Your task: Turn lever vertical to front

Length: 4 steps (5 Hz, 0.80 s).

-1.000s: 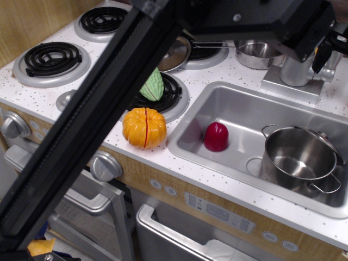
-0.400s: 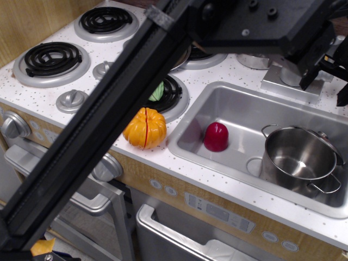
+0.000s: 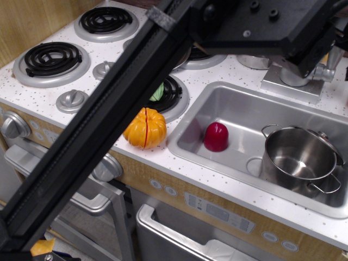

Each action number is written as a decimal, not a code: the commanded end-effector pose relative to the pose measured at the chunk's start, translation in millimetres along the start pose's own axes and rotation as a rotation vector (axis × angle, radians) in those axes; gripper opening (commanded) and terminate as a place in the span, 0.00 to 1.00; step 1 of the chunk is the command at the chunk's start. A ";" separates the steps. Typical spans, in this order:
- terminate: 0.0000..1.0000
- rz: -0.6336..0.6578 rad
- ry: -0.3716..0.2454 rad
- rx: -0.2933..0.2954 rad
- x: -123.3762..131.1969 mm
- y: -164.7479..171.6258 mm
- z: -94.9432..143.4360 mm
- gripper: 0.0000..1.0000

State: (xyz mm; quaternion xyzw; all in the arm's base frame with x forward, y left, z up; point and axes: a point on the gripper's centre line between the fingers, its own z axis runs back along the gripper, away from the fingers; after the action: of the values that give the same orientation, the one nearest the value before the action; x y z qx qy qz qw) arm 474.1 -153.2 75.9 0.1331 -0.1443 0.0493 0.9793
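The arm has pulled up, so the lever (image 3: 328, 71) shows again at upper right. It looks hard, smooth and slippery; grab its tip. I cannot tell if the claw is spread.

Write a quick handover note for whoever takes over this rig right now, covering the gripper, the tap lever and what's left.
Gripper: hidden behind the black arm at top right; state cannot be told.
Short silver-grey metal lever: juts from the right side of the shiny cylindrical tap column behind the steel sink.
Done: cannot tell whether the lever has been turned.
Left: confirm the lever points to the front, turn it if not.
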 end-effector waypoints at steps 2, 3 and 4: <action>0.00 0.034 -0.145 -0.042 31.5 17.8 36.1 1.00; 0.00 0.025 -0.160 -0.036 38.3 19.7 35.7 1.00; 0.00 0.021 -0.173 -0.040 44.2 22.3 35.2 1.00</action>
State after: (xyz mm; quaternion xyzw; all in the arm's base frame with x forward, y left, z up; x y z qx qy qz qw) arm 501.5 -140.4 89.1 0.1256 -0.1980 0.0379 0.9714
